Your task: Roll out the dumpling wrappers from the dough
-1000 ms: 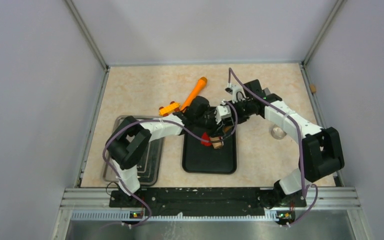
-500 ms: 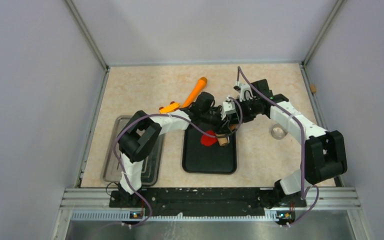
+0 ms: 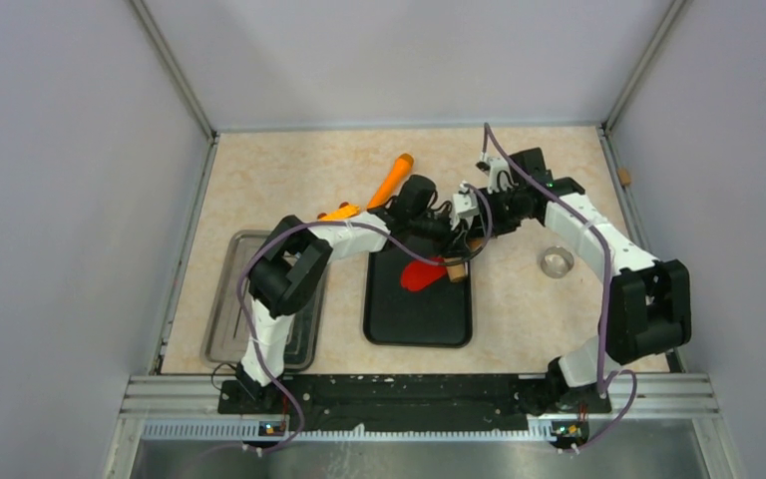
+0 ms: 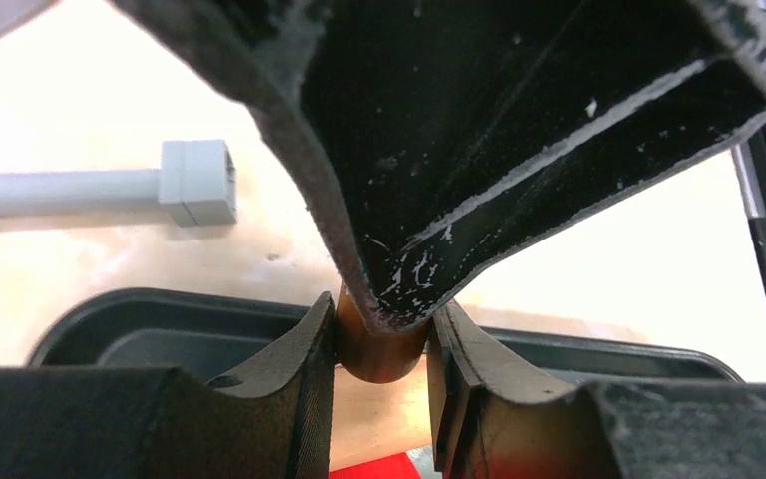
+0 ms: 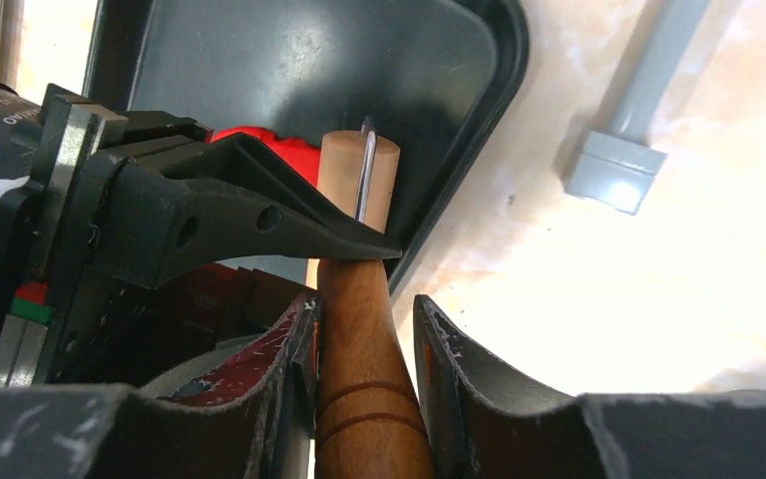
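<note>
A beige counter (image 3: 279, 180) carries a black tray (image 3: 417, 324) at frame centre. Over its upper edge, left fingers (image 4: 304, 364) and right fingers (image 5: 459, 379) each pinch a wooden rolling pin (image 5: 359, 339). The flattened red dough (image 3: 419, 275) lies in the tray's upper part.

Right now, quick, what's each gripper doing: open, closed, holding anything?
Left gripper: fingers closed on the wooden rolling pin.
Right gripper: fingers closed on the same rolling pin's handle.
</note>
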Robot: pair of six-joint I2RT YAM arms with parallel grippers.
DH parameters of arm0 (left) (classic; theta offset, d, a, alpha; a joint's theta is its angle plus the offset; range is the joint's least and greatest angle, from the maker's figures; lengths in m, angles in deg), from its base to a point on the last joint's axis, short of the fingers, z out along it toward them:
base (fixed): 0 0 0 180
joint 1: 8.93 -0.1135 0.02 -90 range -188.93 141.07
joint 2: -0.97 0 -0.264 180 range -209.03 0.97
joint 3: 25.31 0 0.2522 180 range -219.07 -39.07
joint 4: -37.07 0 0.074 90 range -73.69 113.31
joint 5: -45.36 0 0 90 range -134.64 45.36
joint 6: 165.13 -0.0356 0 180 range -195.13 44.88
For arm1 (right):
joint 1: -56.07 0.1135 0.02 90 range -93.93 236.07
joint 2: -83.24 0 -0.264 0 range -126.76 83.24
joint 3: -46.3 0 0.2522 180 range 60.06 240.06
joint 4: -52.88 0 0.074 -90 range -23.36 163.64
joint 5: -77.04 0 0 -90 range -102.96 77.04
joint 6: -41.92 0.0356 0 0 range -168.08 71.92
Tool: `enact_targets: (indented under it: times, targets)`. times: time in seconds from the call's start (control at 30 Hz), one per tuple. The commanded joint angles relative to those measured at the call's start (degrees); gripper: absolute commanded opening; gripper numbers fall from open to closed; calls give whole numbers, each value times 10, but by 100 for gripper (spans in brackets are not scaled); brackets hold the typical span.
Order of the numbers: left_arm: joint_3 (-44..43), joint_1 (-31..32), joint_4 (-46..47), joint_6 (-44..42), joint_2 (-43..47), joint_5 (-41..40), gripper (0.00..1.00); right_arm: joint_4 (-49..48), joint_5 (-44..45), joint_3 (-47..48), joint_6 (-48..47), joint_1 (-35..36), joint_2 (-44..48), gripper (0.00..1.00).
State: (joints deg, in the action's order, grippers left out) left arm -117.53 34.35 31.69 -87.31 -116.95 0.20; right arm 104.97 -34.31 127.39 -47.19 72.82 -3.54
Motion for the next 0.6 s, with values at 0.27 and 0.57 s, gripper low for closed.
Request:
enact_targets:
  times: [0.27, 0.57]
  targets:
    - [-63, -15, -123, 60, 67, -95, 0, 47, -100, 143, -14, 25, -41, 0]
    - [8, -65, -106, 113, 73, -78, 0, 38, -130, 162, 37, 25, -129, 0]
